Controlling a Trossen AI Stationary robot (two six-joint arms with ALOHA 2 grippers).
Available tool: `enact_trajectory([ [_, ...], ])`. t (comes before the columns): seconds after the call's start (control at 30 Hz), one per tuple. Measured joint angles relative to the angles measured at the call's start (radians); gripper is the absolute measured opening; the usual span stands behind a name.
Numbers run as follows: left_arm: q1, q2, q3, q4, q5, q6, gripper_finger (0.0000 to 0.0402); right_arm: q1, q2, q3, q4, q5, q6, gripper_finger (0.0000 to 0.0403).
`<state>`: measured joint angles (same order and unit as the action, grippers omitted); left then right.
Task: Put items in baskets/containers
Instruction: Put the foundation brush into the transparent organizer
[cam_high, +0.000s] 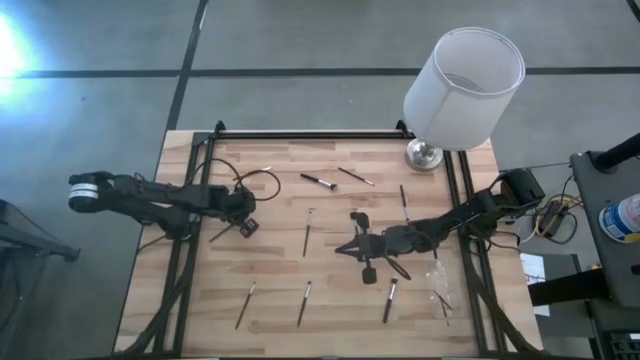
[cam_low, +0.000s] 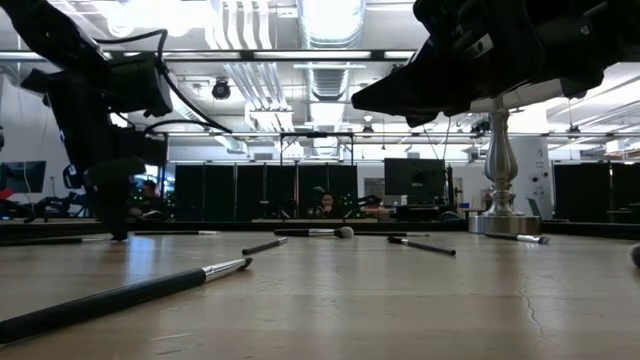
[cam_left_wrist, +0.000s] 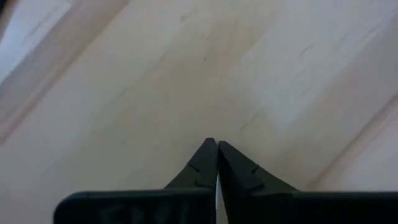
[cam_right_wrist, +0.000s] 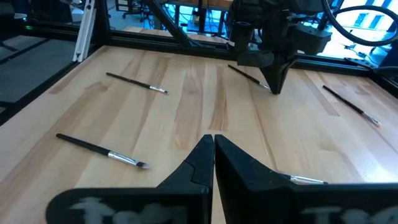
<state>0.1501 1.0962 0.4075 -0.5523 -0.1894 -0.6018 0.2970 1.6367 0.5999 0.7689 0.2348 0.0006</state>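
Several thin brushes lie flat and scattered on the wooden table (cam_high: 330, 320), among them one (cam_high: 318, 181) at the far side, one (cam_high: 307, 238) in the middle and one (cam_high: 304, 302) near the front. My left gripper (cam_high: 246, 227) is shut and points down at the left part of the table, with its tips (cam_right_wrist: 275, 89) beside one end of a brush (cam_right_wrist: 249, 76). My right gripper (cam_high: 345, 248) is shut and hovers above the table's middle (cam_right_wrist: 212, 138). A faint clear tray (cam_high: 438, 283) lies by the right edge. My left gripper comes from above with its shut fingertips (cam_left_wrist: 214, 149) down at the wood, next to one end of a brush (cam_high: 224, 233). Whether they touch the brush or the table, I cannot tell.
A lamp with a big white cylinder shade (cam_high: 463, 85) stands on a metal foot (cam_high: 424, 155) at the far right corner. Black frame rails (cam_high: 300, 134) run along the far, left and right sides. A cable (cam_high: 262, 180) loops beside the left arm. People sit far behind (cam_low: 326, 205).
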Motion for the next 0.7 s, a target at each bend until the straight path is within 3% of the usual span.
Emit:
enact_trajectory([
  [0.23, -0.001, 0.0, 0.012, -0.027, 0.042, -0.039, 0.0068, 0.0, 0.0, 0.0, 0.0, 0.0, 0.0, 0.0008],
  [0.4, -0.001, 0.002, 0.012, -0.027, 0.043, -0.038, 0.0077, 0.0, 0.0, 0.0, 0.0, 0.0, 0.0, 0.0008],
  [0.53, -0.001, 0.027, 0.012, -0.027, 0.032, -0.035, 0.006, 0.0, 0.0, 0.0, -0.001, 0.0, 0.005, 0.0008],
  [0.7, -0.001, 0.082, 0.007, -0.032, 0.009, -0.035, 0.001, 0.0, 0.0, 0.0, -0.002, 0.0, 0.006, 0.0008],
])
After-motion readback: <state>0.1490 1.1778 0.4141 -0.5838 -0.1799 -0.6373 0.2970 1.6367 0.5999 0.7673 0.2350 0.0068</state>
